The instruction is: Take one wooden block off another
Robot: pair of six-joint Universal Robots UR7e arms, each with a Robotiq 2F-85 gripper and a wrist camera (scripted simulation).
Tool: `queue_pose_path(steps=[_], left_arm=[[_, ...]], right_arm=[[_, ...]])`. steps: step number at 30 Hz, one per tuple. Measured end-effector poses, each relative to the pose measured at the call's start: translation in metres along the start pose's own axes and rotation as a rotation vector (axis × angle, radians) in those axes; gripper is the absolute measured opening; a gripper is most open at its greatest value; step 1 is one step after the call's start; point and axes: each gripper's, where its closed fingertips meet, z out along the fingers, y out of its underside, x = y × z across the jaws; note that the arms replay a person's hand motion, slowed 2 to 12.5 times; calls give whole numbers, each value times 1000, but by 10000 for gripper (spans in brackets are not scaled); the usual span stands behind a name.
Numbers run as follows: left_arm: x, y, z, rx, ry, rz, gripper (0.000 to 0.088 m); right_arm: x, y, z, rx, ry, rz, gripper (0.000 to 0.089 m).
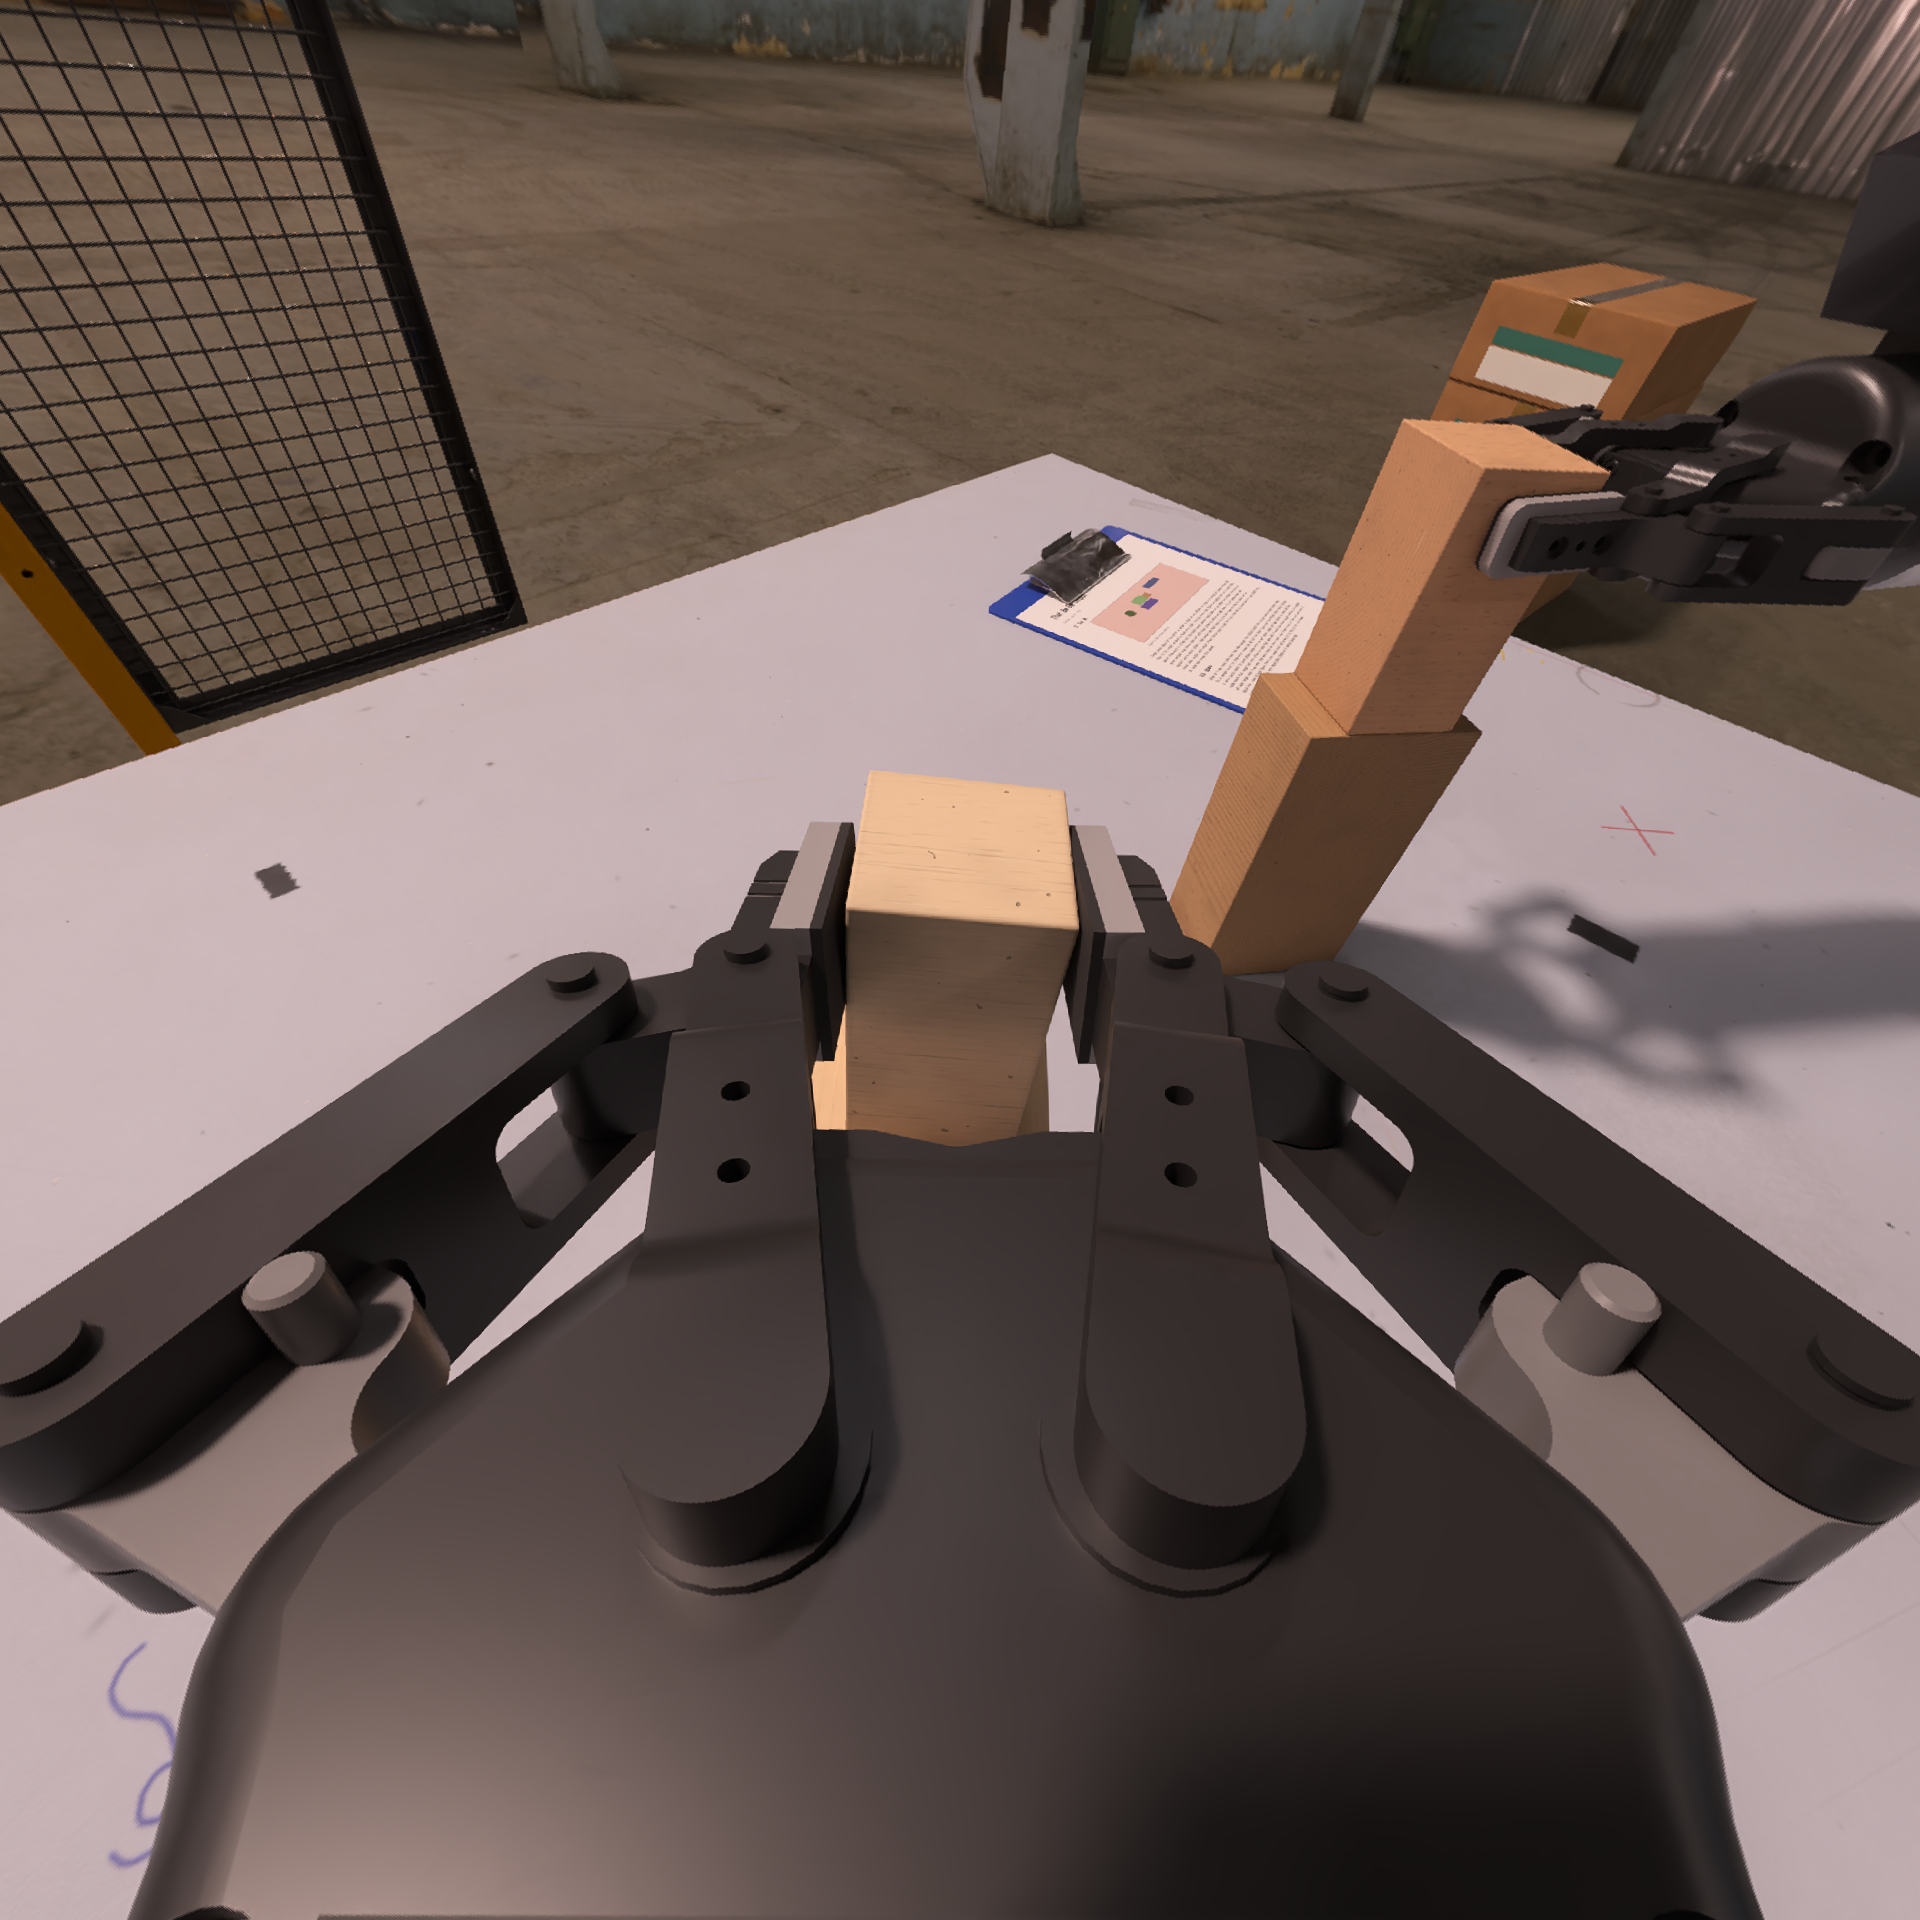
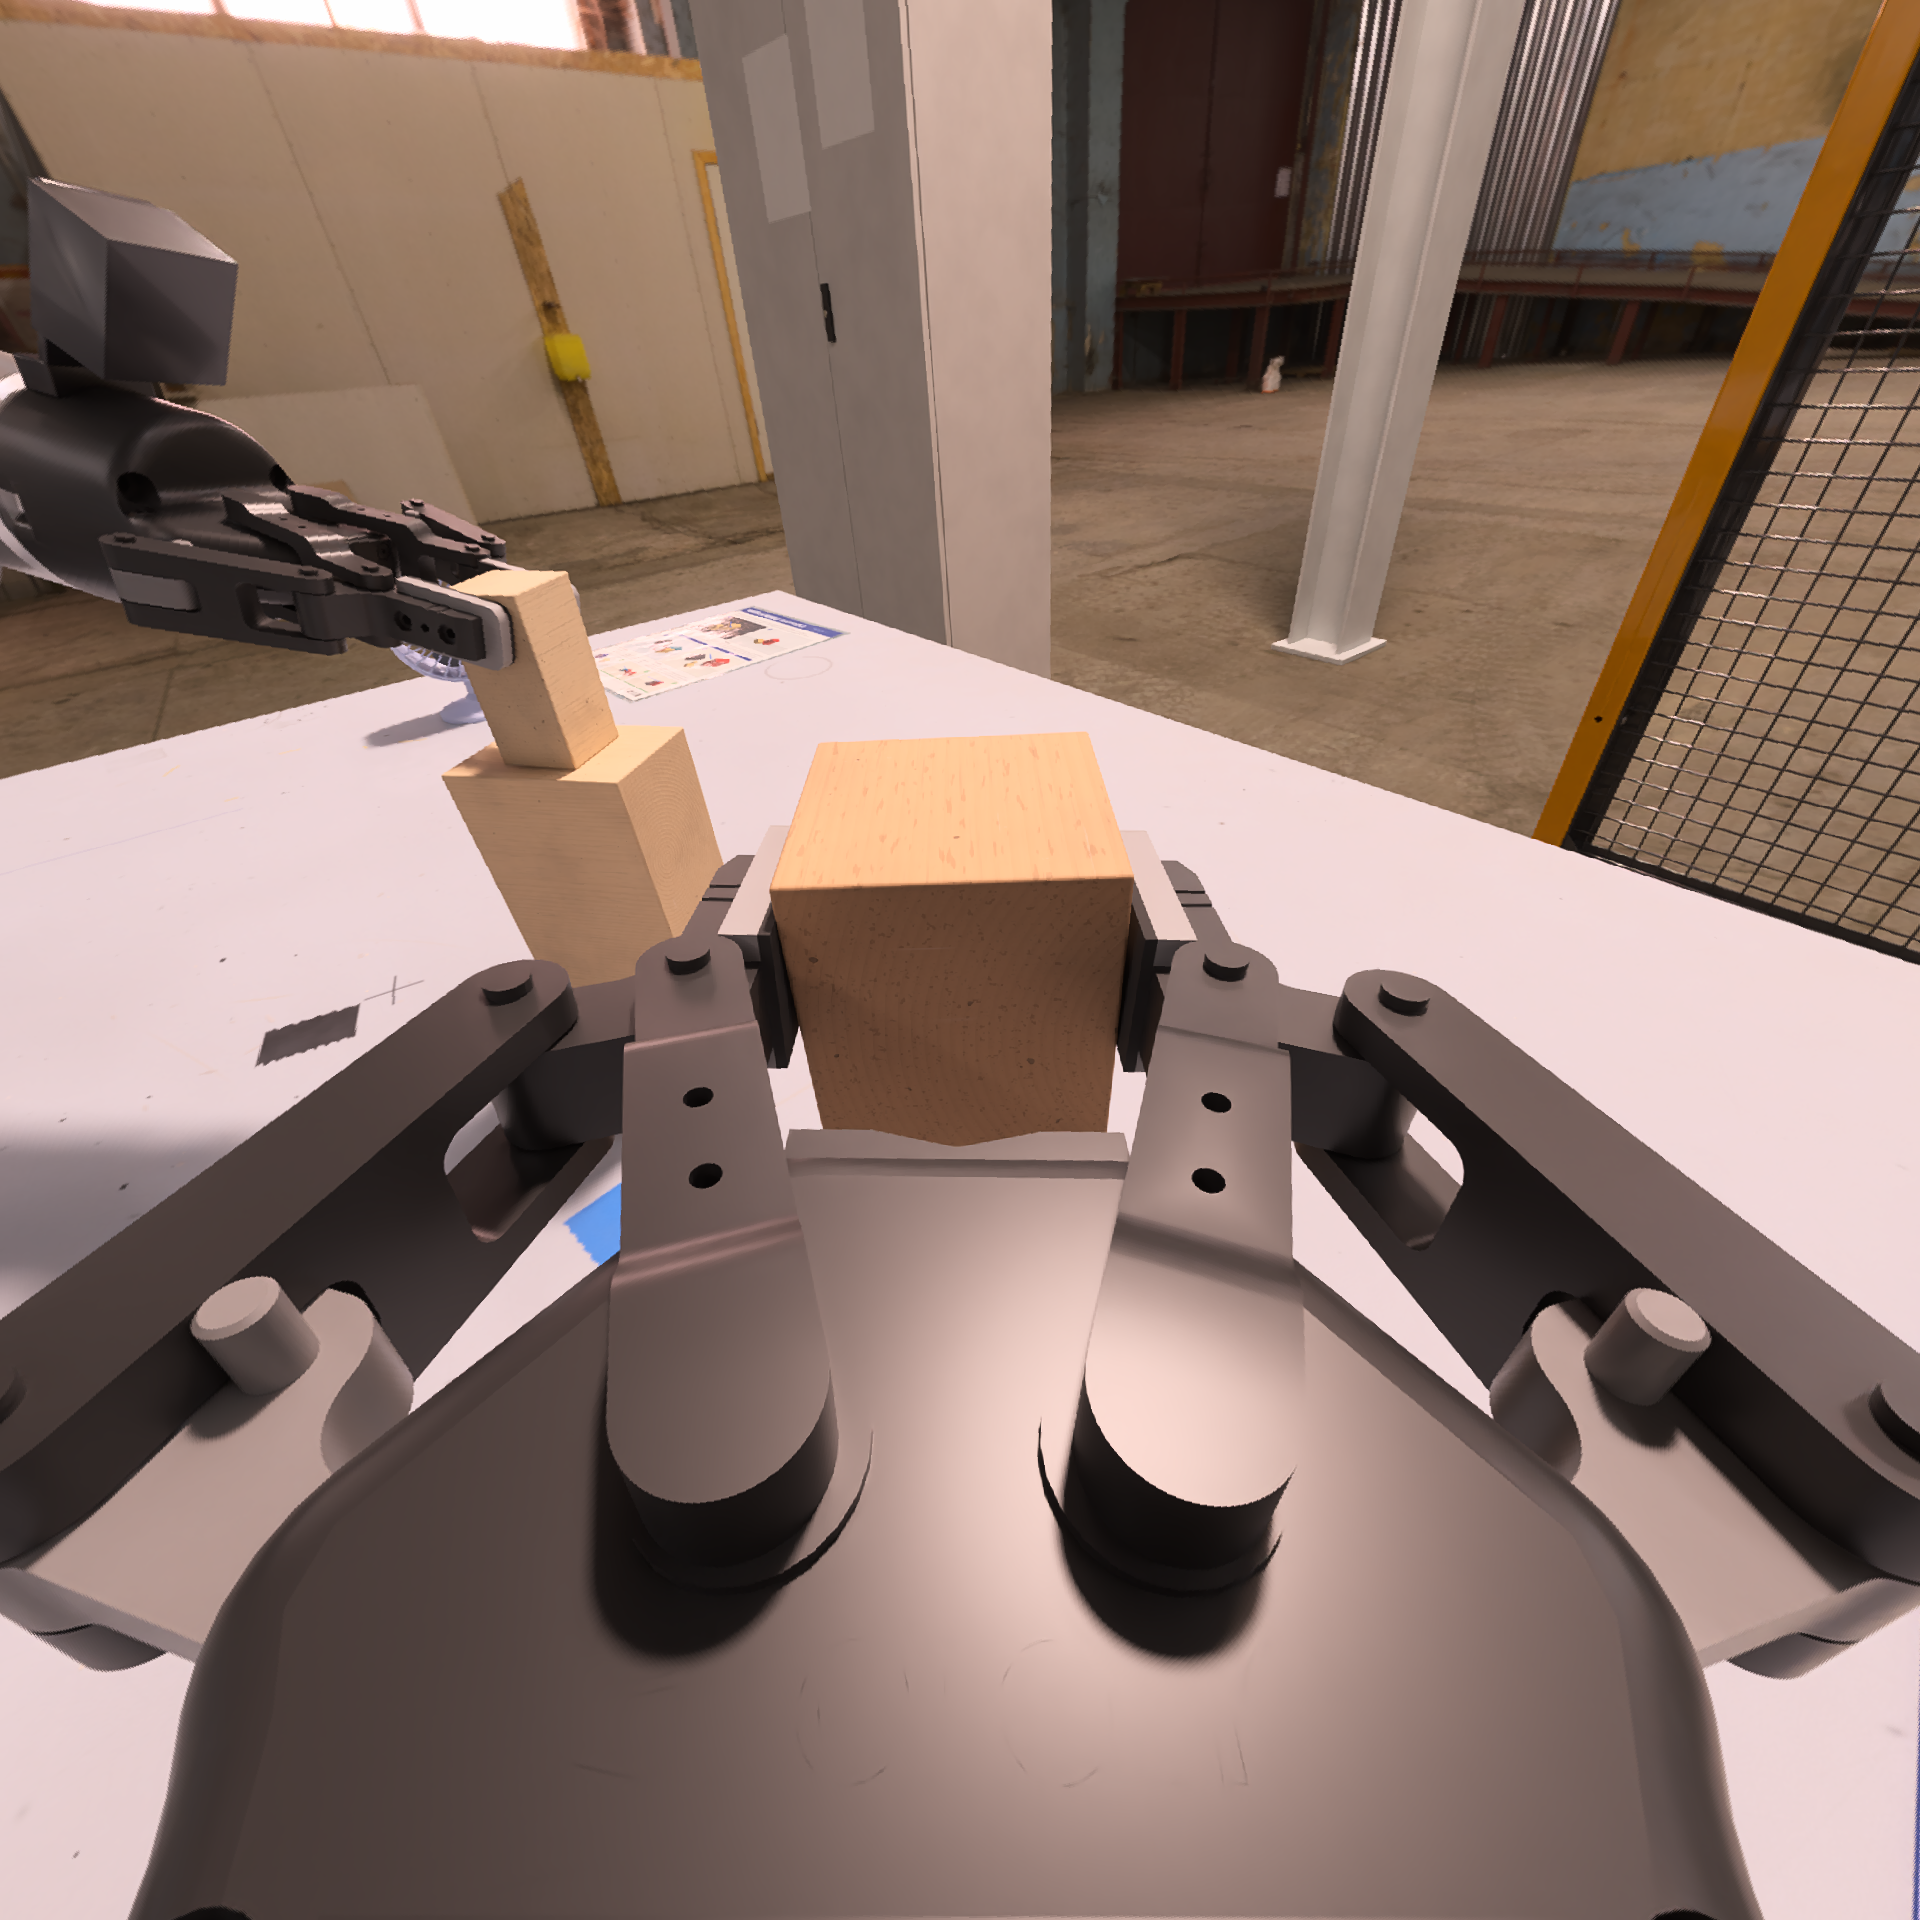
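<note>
I've got both hands clamped on top blocks. Left hand (image 1: 961, 894) is closed on the pale upper block (image 1: 961, 935); both pads press its side faces. That block sits on the pale lower block (image 2: 592, 852), touching it, tilted a little and turned off square. The pale stack stands on the desk (image 1: 520, 831), just beside the darker stack.

Right hand (image 2: 951, 914) is closed on the darker upper block (image 2: 951, 935), pads on its two sides near the top. From the left wrist view that block (image 1: 1423, 582) rests on the darker lower block (image 1: 1309, 831), in contact, twisted so the corners don't line up. Both darker blocks lean in that wide-angle view; I can't tell whether the tilt is real.

Relative to the darker stack: a blue clipboard (image 1: 1164, 613) with a printed sheet lies flat on the desk just behind it, partly hidden by it. The print is too small to read. A cardboard box (image 1: 1590, 353) with a green and white label sits beyond it, off the desk. A red X mark (image 1: 1638, 829) and a short black strip (image 1: 1605, 937) lie on the desk to its right. Another printed sheet (image 2: 717, 644) lies at the far desk edge in the right wrist view, also unreadable.
</note>
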Motion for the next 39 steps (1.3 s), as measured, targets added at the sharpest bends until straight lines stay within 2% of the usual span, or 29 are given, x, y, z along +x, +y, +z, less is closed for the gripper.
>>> queue_pose_path(steps=[39], left_arm=[[0, 0, 1, -3, -6, 11, 344]], right_arm=[[1, 0, 0, 4, 0, 7, 473]])
